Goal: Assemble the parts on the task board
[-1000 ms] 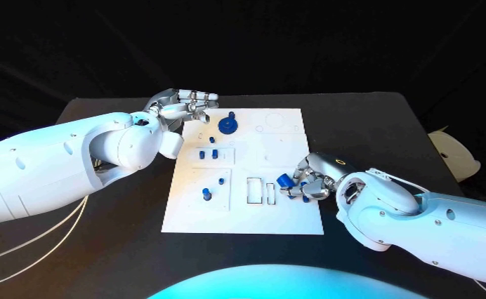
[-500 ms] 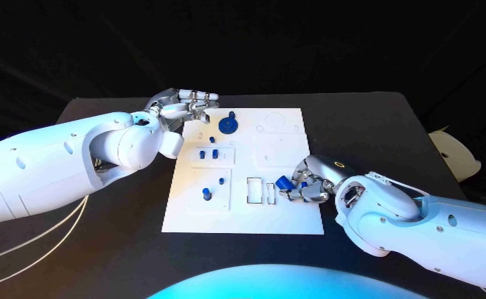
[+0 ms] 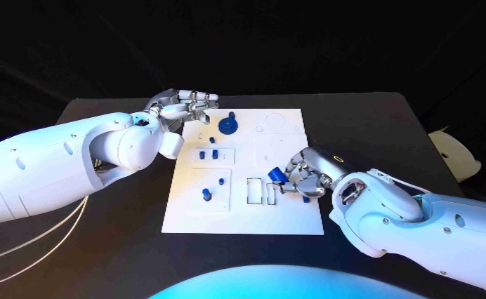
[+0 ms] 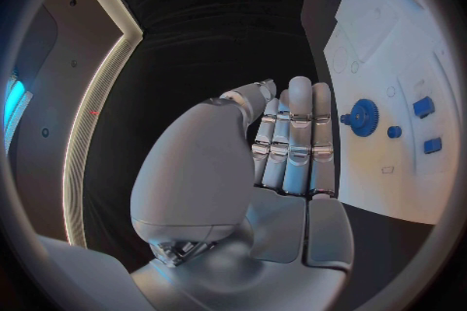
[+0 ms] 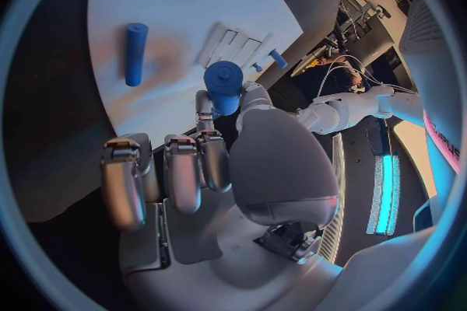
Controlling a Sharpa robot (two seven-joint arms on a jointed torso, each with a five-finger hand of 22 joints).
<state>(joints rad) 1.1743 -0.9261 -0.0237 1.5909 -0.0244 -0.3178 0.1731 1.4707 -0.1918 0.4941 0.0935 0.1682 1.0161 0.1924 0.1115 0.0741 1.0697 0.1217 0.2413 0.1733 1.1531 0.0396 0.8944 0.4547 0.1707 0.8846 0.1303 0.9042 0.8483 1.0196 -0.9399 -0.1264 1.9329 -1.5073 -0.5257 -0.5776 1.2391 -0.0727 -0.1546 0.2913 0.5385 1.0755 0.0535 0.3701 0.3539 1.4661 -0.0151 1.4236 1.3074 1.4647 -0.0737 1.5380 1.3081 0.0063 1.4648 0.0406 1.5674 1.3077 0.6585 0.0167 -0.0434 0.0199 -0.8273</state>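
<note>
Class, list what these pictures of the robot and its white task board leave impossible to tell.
- Head view: the right hand covers the white task board beneath it.
- Head view: the small blue part it holds is too small to show its fine detail.
- Left wrist view: the left hand hides the board's edge behind its fingers.

No text, label, brand, number or sign can be read in full anywhere in these pictures; the small marks on the task board (image 3: 286, 220) are too small to make out.
</note>
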